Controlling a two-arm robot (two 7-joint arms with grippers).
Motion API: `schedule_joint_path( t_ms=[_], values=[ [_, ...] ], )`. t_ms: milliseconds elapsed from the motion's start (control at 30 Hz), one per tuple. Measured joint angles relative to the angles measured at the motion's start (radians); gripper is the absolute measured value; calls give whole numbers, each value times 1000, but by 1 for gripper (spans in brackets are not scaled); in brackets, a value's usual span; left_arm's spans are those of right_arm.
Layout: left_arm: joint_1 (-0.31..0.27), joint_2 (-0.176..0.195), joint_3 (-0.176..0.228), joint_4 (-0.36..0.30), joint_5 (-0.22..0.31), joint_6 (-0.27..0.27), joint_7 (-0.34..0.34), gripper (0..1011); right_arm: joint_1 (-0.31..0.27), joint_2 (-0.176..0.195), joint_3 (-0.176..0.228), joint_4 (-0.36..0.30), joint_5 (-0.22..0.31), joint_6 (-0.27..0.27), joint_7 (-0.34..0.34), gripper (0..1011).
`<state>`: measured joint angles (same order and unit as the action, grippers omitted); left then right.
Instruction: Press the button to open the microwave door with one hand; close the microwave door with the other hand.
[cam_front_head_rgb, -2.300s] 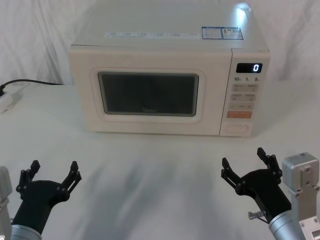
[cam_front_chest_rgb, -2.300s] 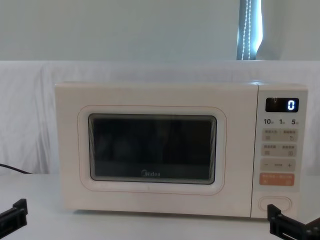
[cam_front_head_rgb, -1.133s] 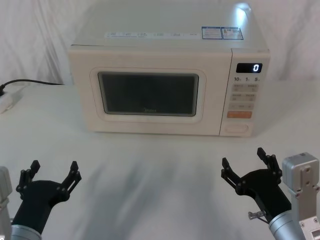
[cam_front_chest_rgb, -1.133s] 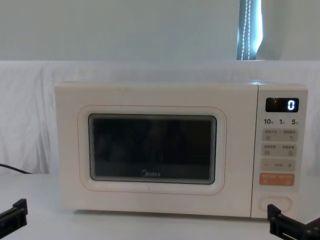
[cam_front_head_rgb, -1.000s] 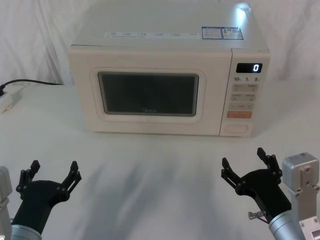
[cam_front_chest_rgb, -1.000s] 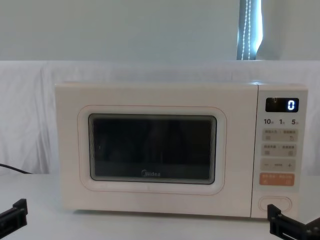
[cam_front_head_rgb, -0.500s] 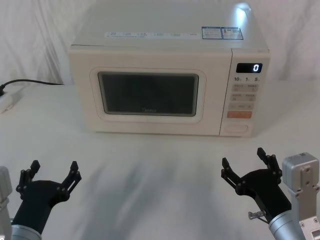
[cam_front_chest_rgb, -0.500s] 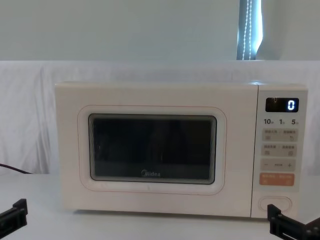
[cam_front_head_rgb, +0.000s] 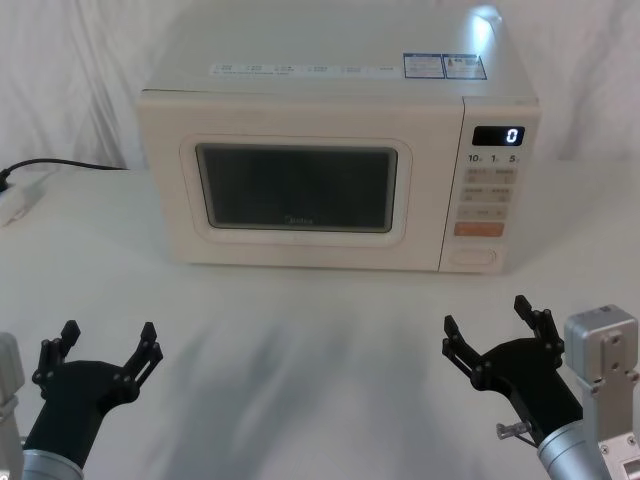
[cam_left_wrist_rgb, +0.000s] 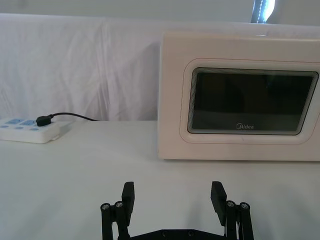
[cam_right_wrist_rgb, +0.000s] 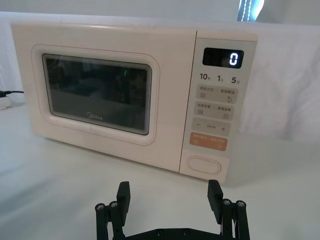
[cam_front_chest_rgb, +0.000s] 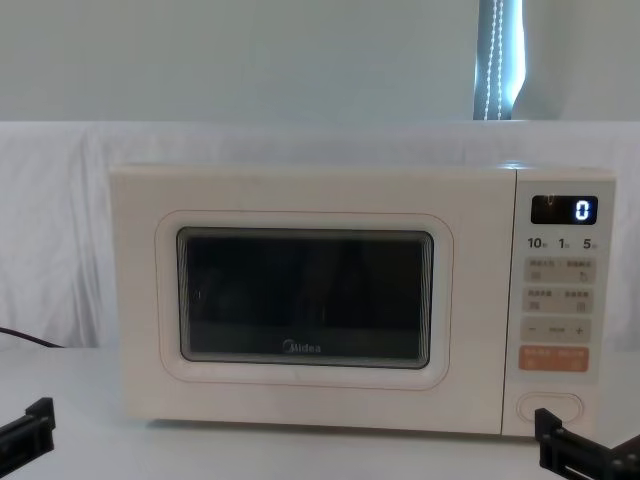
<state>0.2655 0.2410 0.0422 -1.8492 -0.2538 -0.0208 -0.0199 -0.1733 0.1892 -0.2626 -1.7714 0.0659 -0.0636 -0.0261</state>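
Smoothly boxy cream microwave (cam_front_head_rgb: 335, 150); glossy dark-windowed microwave door (cam_front_head_rgb: 296, 187) shut.

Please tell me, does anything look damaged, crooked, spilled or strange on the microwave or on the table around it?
Nothing stands out. The boxy cream microwave sits square on the white table, its cream door with dark glass window shut flush and its display reading 0. The black left gripper and right gripper wait open, short of it.
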Motion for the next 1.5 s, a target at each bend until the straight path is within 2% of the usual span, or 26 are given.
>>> schedule_joint_path(
  t_ms=[1500],
  values=[
    [0, 0, 0, 0, 0, 0, 0, 1001, 0, 0, 0, 0, 0, 0, 0, 1002]
  ],
)
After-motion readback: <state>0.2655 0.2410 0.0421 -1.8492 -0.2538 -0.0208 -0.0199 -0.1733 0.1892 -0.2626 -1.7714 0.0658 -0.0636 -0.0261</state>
